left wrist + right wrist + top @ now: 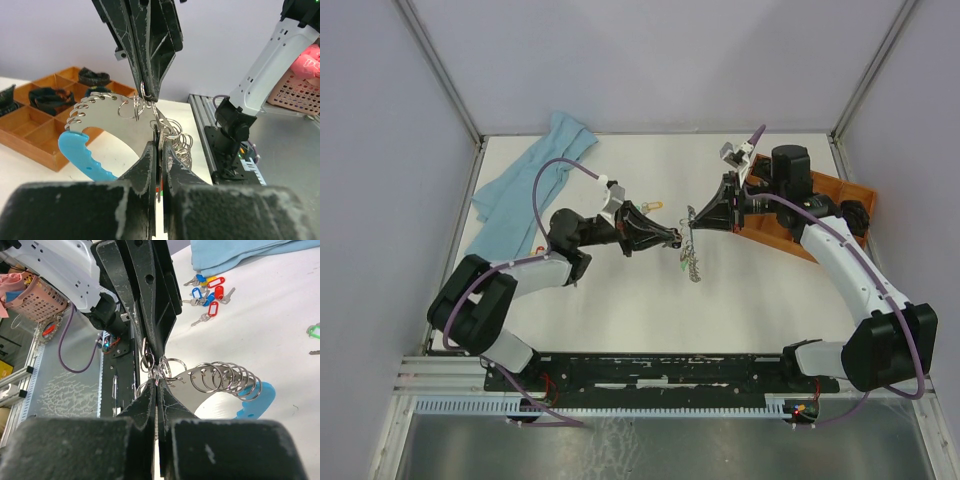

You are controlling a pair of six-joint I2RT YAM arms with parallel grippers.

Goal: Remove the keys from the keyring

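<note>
Location: keyring point(692, 250) held clear of the table point(620, 320), mid-table, between both grippers; light-blue end point(82, 155) hanging free.
Left side: left gripper point(157, 146) closed tight, pinching into the cluster of split rings point(175, 142) at one end of the keyring.
Right side: right gripper point(156, 390) closed tight on the same cluster from the opposite side, tips almost meeting the left tips.
Step in hand (judged): working one key or ring off the keyring.
Technique: hold one gripper fixed as the anchor and move only the other. Lead the piece round along the ring's coil rather than pulling straight apart. Keep tension low, so the curved band neither twists nor slips. Stay over the table, so a freed piece drops within reach.
Already off: loose keys point(207, 292) with red and blue tags, lying beside the blue cloth point(240, 252), well apart from the keyring.
Hidden: what sits between either pair of pads, key blade or ring wire, cannot be told.
Unclear: a green-and-red speck between the left fingers, unidentifiable.
Remaining keys: outer rings point(220, 377) look empty; contents of the pinched cluster not readable.
Top view: keyring a thin line only.
</note>
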